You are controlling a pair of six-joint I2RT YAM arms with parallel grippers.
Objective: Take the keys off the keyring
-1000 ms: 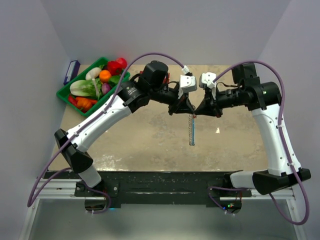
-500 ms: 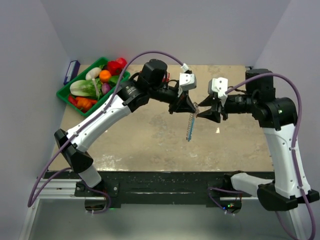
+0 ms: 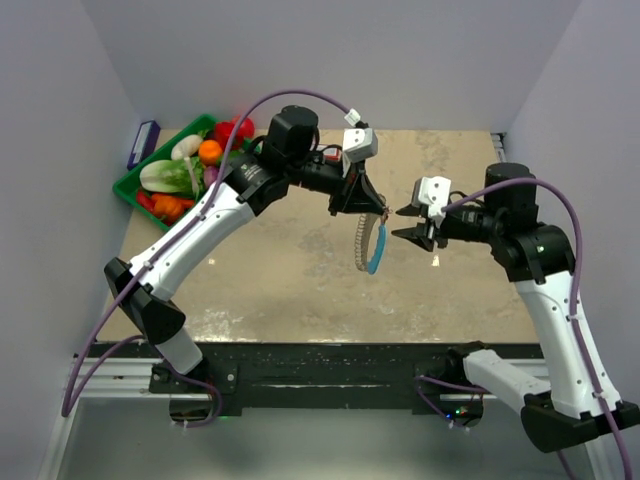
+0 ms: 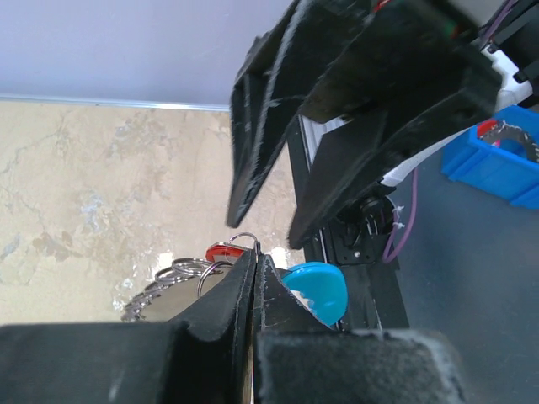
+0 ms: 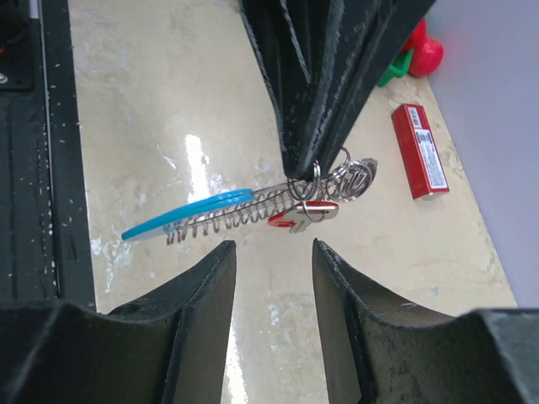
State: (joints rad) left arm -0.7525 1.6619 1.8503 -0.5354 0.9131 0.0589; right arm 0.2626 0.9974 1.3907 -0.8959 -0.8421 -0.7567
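Note:
My left gripper [image 3: 365,208] is shut on the top of the keyring [image 3: 369,245], which hangs free above the table. In the left wrist view the fingertips [image 4: 254,252] pinch a thin wire ring, with the red-headed key [image 4: 221,251] and silvery rings to the left and the blue piece [image 4: 318,288] to the right. My right gripper [image 3: 403,222] is open and empty, just right of the keyring and apart from it. In the right wrist view my open gripper [image 5: 274,248] sits below the keyring: blue section [image 5: 189,212], silvery wire coil, red-headed key [image 5: 303,215].
A green tray [image 3: 130,186] of toy vegetables stands at the back left, with a small blue box [image 3: 143,143] beside it. A long red box [image 5: 418,150] lies on the table behind the keyring. A small glint of light shows on the table below my right gripper.
The right gripper has opened its jaws. The left gripper has risen slightly with the keyring, which now hangs curved.

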